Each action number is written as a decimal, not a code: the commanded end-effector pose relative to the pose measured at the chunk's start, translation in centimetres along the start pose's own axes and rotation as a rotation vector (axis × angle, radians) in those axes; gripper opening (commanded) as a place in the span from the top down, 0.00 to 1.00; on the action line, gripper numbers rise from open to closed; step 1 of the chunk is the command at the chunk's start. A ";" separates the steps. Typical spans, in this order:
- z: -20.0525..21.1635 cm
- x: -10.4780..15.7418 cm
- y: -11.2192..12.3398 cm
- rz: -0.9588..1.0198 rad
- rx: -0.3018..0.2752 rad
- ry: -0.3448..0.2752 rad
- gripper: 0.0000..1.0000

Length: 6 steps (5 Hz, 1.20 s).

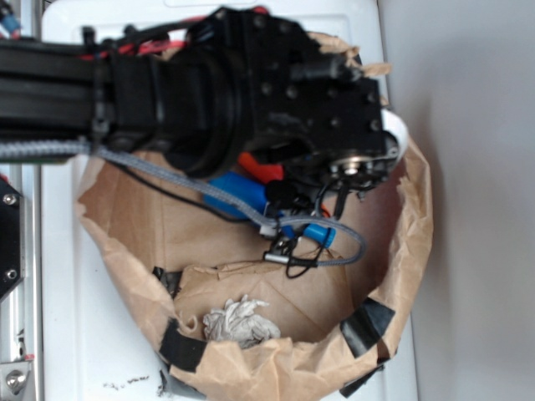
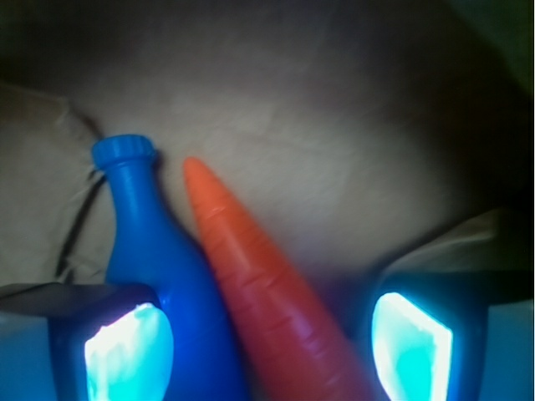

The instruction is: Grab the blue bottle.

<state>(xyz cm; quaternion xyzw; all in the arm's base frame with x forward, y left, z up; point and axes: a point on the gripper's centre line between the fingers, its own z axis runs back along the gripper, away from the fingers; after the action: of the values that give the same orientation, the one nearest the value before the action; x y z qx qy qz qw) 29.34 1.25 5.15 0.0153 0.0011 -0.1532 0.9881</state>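
1. Over the paper-lined bowl, exterior view: arm and gripper hang low inside it, blocking most of the contents. Blue bottle lies on the paper floor right under the wrist, body toward image left, what looks like its cap end poking out on the right past a grey cable. A bit of orange beside it is the carrot, mostly hidden. Crumpled rag sits well apart, nearer the bottom rim. Black tape patches hold the paper to the rim, likely to keep the liner from sliding.

2. Same view: finger state cannot be told, the arm body covers the tips.

3. Wrist view: fingers spread, nothing pinched; left pad and right pad glow at the bottom corners. Blue bottle and carrot lie touching side by side, both between the pads, bottle hard against the left pad.

4. Judgement: the spread straddles both items because they are packed together. Closing here would likely trap the carrot too or squeeze the bottle out; shifting toward the bottle first looks safer.

5. Bottle not yet grasped.
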 end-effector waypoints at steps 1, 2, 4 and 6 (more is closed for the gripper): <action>4.0 -1.1 -0.8 -0.041 -0.087 -0.067 0.00; 3.0 -2.3 -1.6 -0.047 -0.076 -0.090 0.00; -1.5 -2.5 -3.0 -0.026 -0.032 -0.099 0.00; -3.0 -1.3 -3.0 0.022 0.016 -0.078 1.00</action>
<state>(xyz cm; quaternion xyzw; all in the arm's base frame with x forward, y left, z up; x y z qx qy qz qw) 26.58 -0.32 1.77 0.0153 -0.0217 -0.1330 0.9908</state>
